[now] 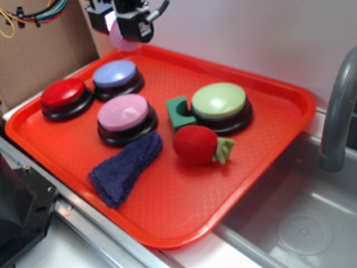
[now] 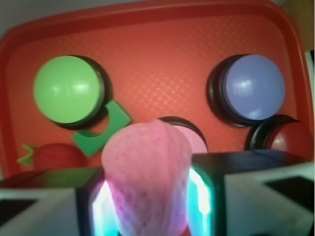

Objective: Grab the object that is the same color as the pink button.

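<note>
A robot gripper (image 1: pixel 129 34) is hovering above the far edge of an orange tray (image 1: pixel 262 167), gripping a small pink ball (image 1: pixel 121 38). Below, a pink button (image 1: pixel 124 113) is sitting among red, lavender-blue and green buttons, beside a plush strawberry (image 1: pixel 196 144) and a dark blue cloth (image 1: pixel 126 167).

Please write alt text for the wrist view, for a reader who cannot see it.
The gripper holds a pink ball between its fingers, close to the camera, above a red tray. Behind the ball lie a green button, a lavender-blue button, a partly hidden pink button, a green block and a red strawberry.
</note>
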### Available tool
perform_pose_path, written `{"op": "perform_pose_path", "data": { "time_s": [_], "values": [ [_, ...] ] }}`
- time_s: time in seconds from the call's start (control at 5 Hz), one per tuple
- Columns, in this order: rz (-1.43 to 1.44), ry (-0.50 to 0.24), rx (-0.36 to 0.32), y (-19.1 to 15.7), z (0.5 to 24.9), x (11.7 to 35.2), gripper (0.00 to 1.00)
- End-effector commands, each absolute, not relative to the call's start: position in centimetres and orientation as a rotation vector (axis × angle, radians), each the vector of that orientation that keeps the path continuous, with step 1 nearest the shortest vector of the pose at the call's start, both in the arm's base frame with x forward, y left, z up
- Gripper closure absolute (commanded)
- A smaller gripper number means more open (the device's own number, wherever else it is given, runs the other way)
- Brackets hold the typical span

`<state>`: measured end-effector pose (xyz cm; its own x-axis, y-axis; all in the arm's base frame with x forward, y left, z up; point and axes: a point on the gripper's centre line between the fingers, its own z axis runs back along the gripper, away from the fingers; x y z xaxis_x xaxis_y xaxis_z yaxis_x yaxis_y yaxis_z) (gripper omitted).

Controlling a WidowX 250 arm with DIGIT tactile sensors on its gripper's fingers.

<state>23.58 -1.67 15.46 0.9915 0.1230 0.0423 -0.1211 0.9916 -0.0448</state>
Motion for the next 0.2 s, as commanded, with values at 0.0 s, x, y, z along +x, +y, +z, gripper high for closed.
{"op": "perform_pose_path", "data": {
  "time_s": [0.0],
  "values": [
    [0.253, -0.054, -0.045, -0.12, 16.02, 23.58, 1.00]
  ]
}}
